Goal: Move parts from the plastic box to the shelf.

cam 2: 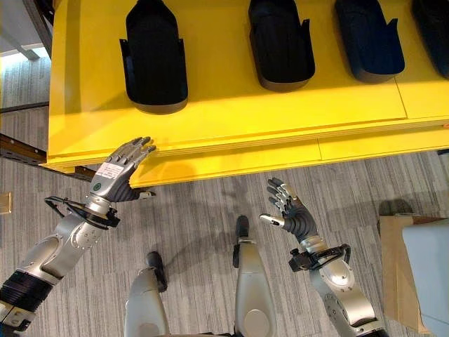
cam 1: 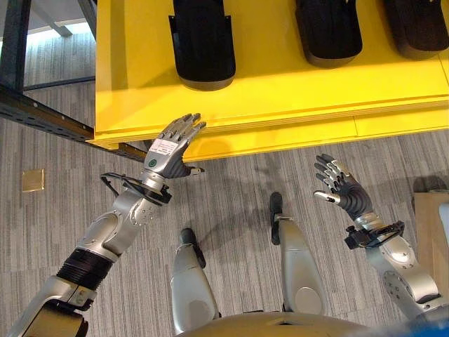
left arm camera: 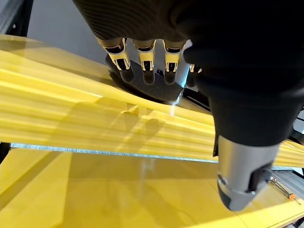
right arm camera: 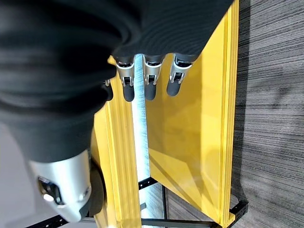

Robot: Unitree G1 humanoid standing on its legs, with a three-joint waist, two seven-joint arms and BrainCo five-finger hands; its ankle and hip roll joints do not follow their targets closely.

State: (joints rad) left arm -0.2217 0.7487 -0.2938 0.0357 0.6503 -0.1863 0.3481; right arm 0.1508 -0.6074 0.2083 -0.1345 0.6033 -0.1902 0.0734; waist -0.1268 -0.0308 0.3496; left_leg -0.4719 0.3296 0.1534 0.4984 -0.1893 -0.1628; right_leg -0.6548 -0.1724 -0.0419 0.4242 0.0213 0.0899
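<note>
Black parts (cam 2: 156,60) on yellow shelf (cam 2: 231,105)

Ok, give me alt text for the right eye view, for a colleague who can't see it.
Both hands are open and empty in front of a yellow shelf: the left hand at its front edge, the right hand over the floor short of it. Four black parts lie in a row on the shelf.

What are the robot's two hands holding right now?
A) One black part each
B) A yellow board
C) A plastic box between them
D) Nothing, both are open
D: the left hand and right hand hang open over the floor before the yellow shelf.
</note>
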